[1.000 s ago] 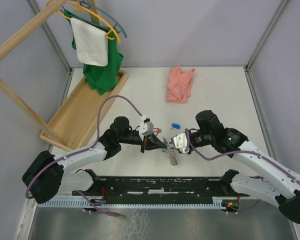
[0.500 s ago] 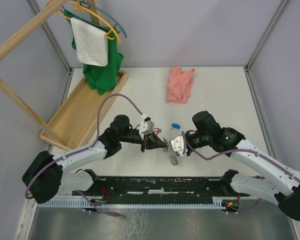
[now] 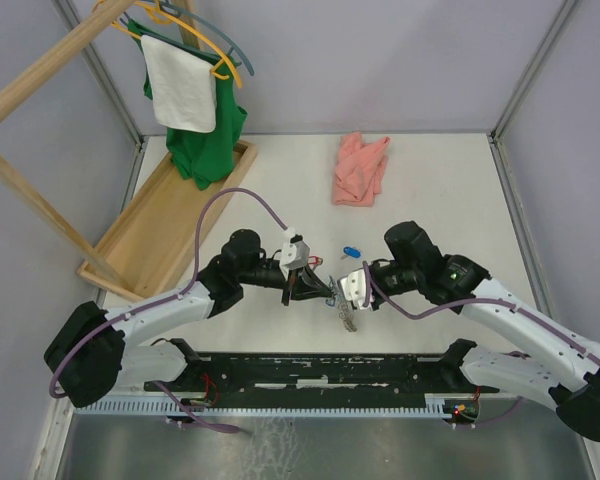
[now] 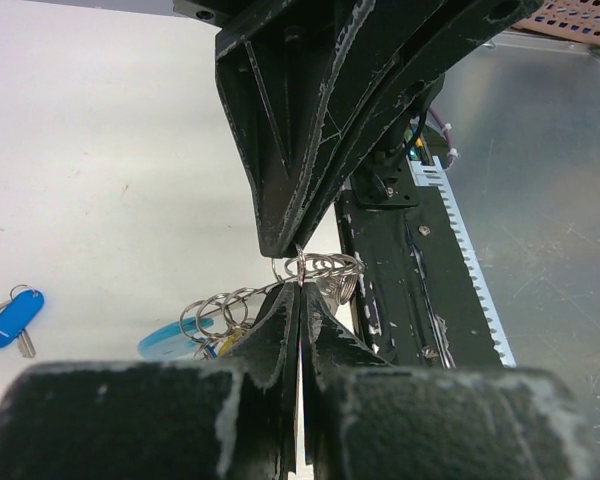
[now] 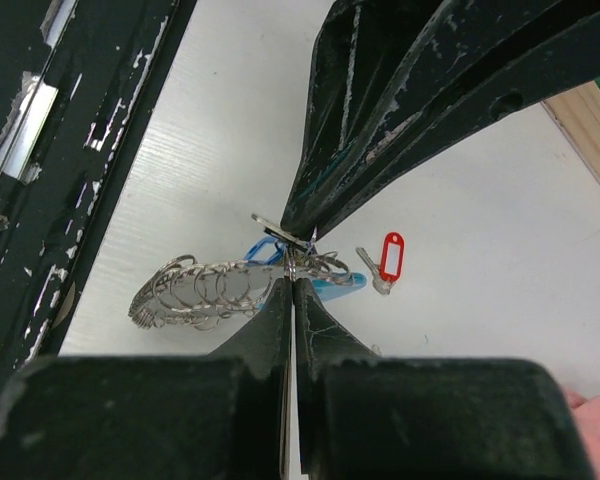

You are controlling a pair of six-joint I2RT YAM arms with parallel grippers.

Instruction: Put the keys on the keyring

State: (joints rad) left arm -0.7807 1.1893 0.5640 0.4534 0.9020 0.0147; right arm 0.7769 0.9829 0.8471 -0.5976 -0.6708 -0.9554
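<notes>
Where left claw (image 3: 327, 291) meets right claw (image 3: 338, 297) at keyring (image 3: 346, 316), rail (image 3: 280, 370) near

Bright even light; soft shadows; wrist-view foreground blurred.

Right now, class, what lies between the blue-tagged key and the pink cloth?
Nothing: only bare table separates the blue-tagged key from the pink cloth, as the top view shows.

On the white bench (image 3: 460, 200), a wooden tray (image 3: 145, 240) is laid along the left edge and a pink cloth (image 3: 360, 170) near the far edge. A blue-tagged key (image 3: 351, 251) and a red-tagged key (image 5: 391, 257) are laid mid-bench.
</notes>
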